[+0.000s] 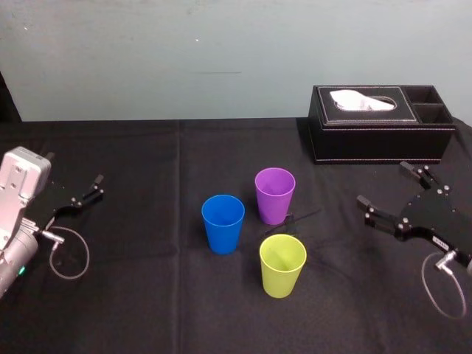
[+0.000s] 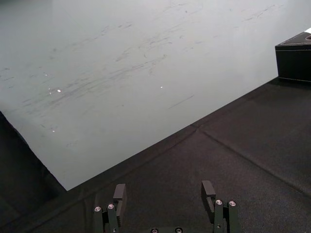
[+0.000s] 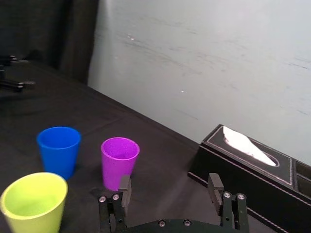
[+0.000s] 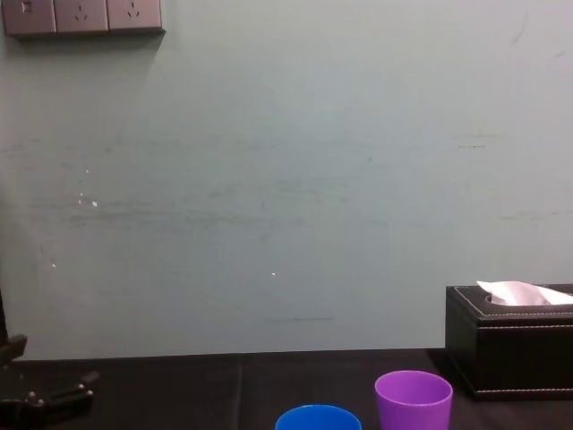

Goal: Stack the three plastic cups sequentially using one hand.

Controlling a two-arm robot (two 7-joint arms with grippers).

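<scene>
My right gripper (image 1: 383,182) hovers low over the black cloth (image 1: 147,295) on the right side of the table, its two jaws spread wide apart with nothing between them. From its own wrist camera I see the same thing: the right gripper (image 3: 170,187) gaping, with bare cloth in the gap. Just beyond it, toward the middle of the table, the three cups stand upright and mouth-up in a loose cluster, each apart from the others and none nested. The purple cup (image 1: 274,195) is nearest the wall, the blue cup (image 1: 223,223) sits to its left, and the yellow-green cup (image 1: 282,265) is closest to me. The purple one is the nearest to the gripper. Behind the gripper, against the wall, is the black tissue box (image 1: 380,125) with a white tissue poking out of its top. Far off on the other side, well clear of the cups, my left gripper (image 1: 74,168) sits near the table's left edge, jaws likewise apart and holding nothing.
</scene>
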